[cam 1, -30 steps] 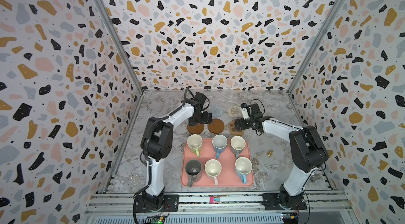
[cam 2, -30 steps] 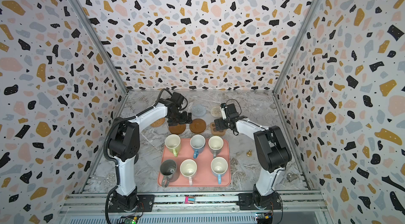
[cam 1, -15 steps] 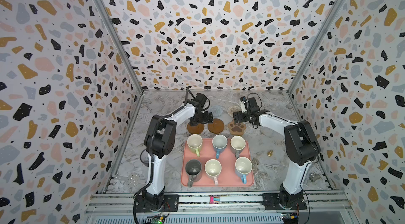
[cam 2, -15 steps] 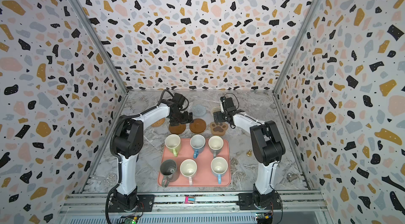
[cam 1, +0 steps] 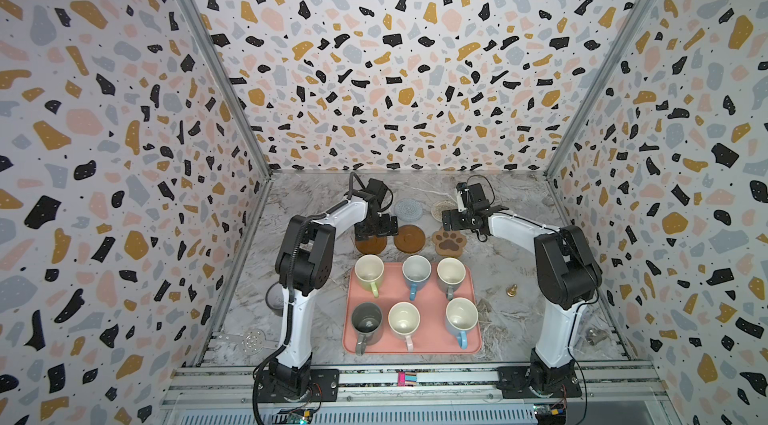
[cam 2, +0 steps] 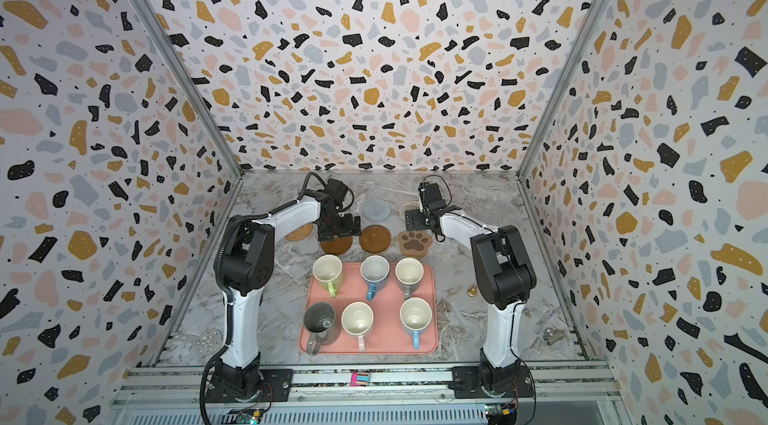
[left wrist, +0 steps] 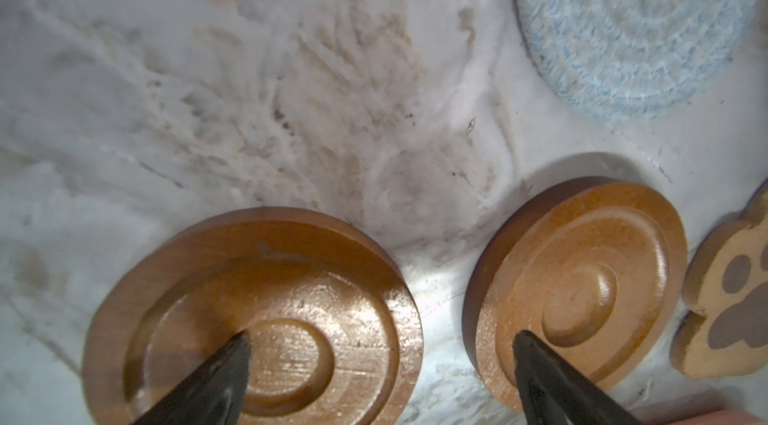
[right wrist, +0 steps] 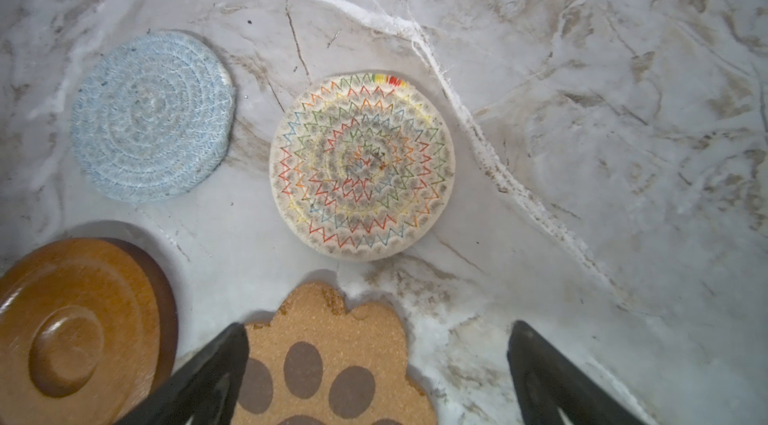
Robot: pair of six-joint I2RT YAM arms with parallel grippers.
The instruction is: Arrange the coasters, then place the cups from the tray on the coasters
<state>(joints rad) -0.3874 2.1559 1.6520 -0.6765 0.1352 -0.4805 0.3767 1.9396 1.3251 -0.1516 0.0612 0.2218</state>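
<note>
Six cups stand on the salmon-pink tray, among them a light green cup and a dark grey cup. Behind the tray lie two brown wooden coasters, a paw-shaped coaster, a blue-grey woven coaster and a cream woven coaster. A tan woven coaster lies under the left arm. My left gripper hangs open over the two wooden discs. My right gripper is open just behind the paw coaster, holding nothing.
A small brass bell stands right of the tray. A perforated metal disc lies at the front left and a small metal piece at the front right. Patterned walls close in three sides.
My right gripper has drawn back off the paw coaster towards the rear wall, leaving the coaster lying uncovered. The left gripper has moved down and a little sideways.
</note>
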